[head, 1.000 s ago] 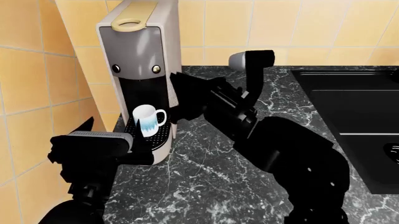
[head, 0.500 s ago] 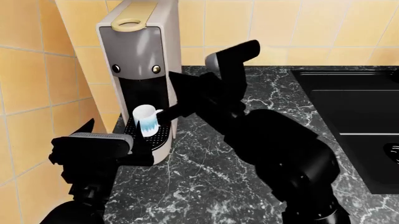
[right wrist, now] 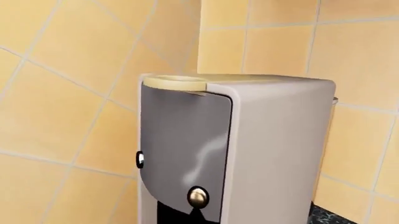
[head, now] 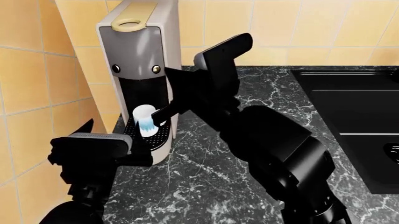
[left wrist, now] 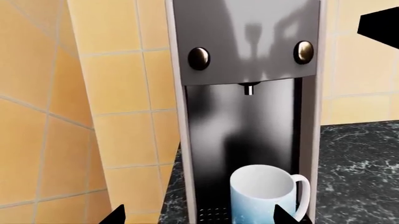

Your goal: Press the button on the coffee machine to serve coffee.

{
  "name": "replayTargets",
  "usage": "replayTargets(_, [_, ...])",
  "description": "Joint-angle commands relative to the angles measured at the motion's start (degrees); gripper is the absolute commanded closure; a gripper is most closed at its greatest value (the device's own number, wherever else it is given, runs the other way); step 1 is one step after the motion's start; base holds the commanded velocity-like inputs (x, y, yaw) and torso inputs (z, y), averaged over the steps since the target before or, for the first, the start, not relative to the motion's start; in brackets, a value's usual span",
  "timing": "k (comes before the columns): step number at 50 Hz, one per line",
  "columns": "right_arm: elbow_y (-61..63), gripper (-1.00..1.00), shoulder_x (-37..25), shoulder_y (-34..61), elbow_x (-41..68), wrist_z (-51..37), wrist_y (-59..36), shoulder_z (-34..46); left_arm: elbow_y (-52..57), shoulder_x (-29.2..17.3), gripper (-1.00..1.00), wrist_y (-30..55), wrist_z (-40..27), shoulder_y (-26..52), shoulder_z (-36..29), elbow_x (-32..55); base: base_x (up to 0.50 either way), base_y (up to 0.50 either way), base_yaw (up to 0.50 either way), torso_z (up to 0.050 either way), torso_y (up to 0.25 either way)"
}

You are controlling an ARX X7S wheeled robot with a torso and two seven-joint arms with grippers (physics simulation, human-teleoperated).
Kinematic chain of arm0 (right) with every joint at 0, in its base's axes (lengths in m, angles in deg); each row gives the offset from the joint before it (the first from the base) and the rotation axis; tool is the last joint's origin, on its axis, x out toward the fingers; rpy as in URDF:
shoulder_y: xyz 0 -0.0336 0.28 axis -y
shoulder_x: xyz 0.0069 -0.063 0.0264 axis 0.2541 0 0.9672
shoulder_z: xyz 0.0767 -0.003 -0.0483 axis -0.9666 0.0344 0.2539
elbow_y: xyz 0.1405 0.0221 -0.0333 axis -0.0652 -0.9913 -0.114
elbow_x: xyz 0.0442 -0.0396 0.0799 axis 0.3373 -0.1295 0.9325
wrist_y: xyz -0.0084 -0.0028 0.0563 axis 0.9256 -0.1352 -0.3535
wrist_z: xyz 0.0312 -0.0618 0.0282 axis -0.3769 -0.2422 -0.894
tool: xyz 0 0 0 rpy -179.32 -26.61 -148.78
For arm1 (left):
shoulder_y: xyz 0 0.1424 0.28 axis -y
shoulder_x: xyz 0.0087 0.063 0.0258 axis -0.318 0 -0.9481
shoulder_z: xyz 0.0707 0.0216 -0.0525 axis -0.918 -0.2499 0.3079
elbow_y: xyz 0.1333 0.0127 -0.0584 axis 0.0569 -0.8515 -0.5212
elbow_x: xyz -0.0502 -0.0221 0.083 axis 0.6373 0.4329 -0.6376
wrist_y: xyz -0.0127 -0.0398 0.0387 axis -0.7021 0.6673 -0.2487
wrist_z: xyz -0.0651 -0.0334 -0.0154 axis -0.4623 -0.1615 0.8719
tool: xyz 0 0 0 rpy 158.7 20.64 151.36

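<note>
The coffee machine (head: pixel 140 51) stands on the counter at the back left, grey-silver with a beige looped top. It has two round buttons, the left one (head: pixel 116 68) and the right one (head: pixel 156 69). A white mug (head: pixel 143 122) stands in its black recess under the spout (left wrist: pixel 248 88). My right gripper (head: pixel 167 78) looks shut. In the right wrist view its single dark tip (right wrist: pixel 198 213) sits just below the right button (right wrist: pixel 198 197), and I cannot tell whether it touches. My left gripper (left wrist: pixel 199 217) is open and empty, low in front of the machine's base, level with the mug (left wrist: pixel 265 198).
The machine stands in a corner of orange tiled walls (head: pixel 37 93). A black sink (head: pixel 355 121) is sunk into the dark marble counter (head: pixel 199 182) at the right. My right arm (head: pixel 274 149) crosses the counter in front of the machine.
My right arm has swung left and up towards the machine's front. Its tip now sits beside the right button, and the arm hides part of the mug. The left arm has not moved.
</note>
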Motion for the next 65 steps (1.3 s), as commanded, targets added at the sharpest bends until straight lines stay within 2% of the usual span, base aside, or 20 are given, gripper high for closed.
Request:
replayTargets(1, [2.2, 1.0, -0.8, 0.9, -2.0, -2.3, 0.1, 1.7, -0.2, -0.2, -1.0, -0.3, -0.1, -0.2, 0.1, 0.3, 0.0, 0.0, 0.0, 0.0, 0.0])
replayTargets(65, [-12.8, 1.0, 1.7, 4.9, -0.9, 3.3, 7.3, 5.8, -1.1, -1.1, -1.0, -1.6, -0.9, -0.7, 0.1, 1.2, 0.0, 0.0, 0.0, 0.0, 0.0])
